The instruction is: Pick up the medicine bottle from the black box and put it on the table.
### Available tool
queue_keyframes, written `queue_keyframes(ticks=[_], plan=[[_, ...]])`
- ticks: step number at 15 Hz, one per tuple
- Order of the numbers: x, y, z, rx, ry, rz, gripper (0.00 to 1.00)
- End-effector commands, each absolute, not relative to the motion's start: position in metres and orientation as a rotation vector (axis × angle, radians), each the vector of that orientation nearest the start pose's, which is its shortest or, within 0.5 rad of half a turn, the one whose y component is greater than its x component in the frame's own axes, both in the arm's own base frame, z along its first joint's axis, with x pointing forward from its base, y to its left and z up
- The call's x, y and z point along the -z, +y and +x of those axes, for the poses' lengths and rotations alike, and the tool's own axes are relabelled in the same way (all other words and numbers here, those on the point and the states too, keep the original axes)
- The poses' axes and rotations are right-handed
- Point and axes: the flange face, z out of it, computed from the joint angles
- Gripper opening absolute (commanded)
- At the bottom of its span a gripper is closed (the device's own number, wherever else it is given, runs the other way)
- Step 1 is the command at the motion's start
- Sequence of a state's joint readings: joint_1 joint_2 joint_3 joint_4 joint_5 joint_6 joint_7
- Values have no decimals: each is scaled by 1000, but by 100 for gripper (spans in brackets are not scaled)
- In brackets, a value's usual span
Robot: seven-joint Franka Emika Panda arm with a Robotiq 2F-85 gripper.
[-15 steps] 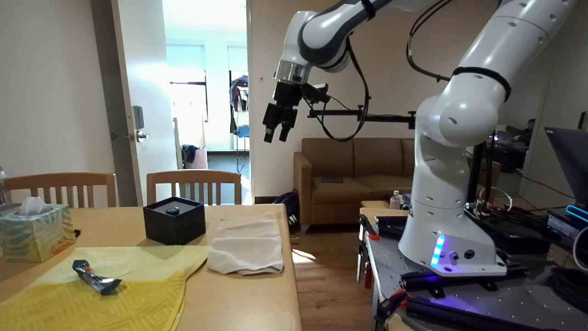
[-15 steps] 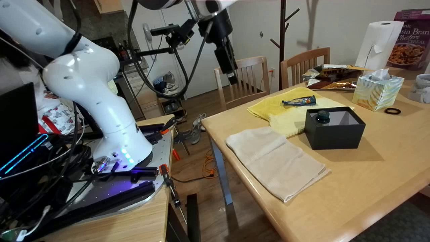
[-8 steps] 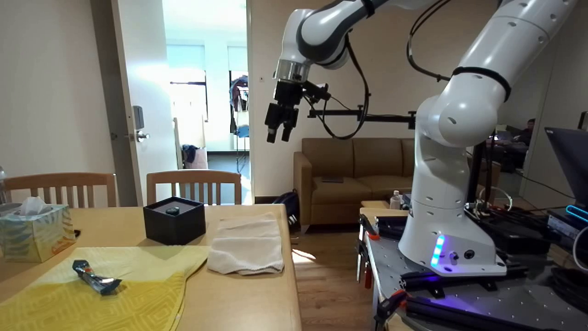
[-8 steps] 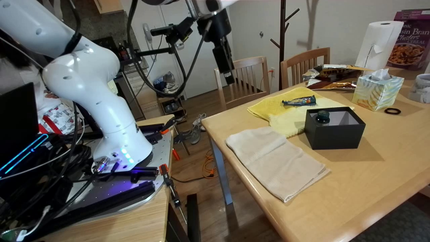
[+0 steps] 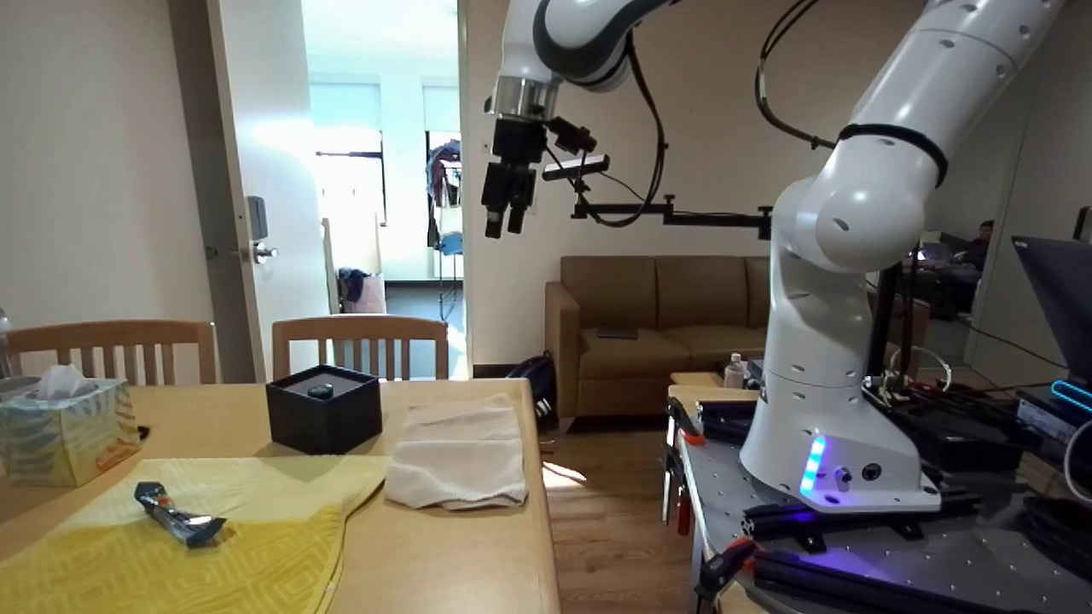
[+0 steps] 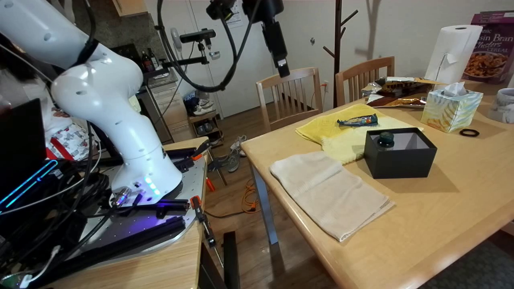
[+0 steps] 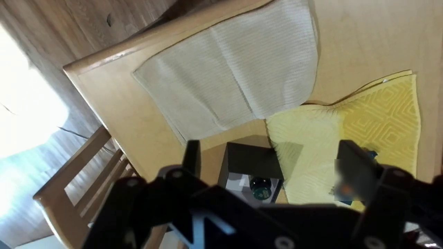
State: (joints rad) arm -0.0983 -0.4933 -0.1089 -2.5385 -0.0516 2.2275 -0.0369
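The medicine bottle, dark with a green cap, stands in the open black box. It shows in both exterior views (image 5: 321, 391) (image 6: 386, 139) and the wrist view (image 7: 260, 188); its lower part is hidden by the box walls. The black box (image 5: 324, 418) (image 6: 401, 162) (image 7: 254, 157) sits on the wooden table (image 5: 444, 563) (image 6: 461, 224). My gripper (image 5: 505, 225) (image 6: 283, 69) is high above and to the side of the box, pointing down. In the wrist view its fingers (image 7: 270, 152) are wide apart with nothing between them; the box shows below, in the gap.
A beige cloth (image 5: 458, 460) (image 6: 331, 192) lies beside the box. A yellow towel (image 5: 256, 529) with a wrapped bar (image 5: 177, 515) lies on another side. A tissue box (image 6: 451, 106), paper towel roll (image 6: 453, 52) and black ring (image 6: 469, 132) are also on the table. Chairs (image 6: 291, 96) stand along its edge.
My gripper rises slightly. The fingers stay apart. The bottle and box have not moved.
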Motion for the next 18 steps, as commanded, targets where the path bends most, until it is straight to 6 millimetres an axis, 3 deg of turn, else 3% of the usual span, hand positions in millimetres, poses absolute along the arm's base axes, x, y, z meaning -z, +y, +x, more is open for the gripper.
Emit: queue_keyframes(ticks=[1,6,12,18], plan=[[-450,-85,434,172,2,-3138,100],[-417,-84,494,-69,-168,-3100,100],[-386,-95,560,-172,-262,-3109,100],[-341,-94,601,-196,-359,-3030,100]])
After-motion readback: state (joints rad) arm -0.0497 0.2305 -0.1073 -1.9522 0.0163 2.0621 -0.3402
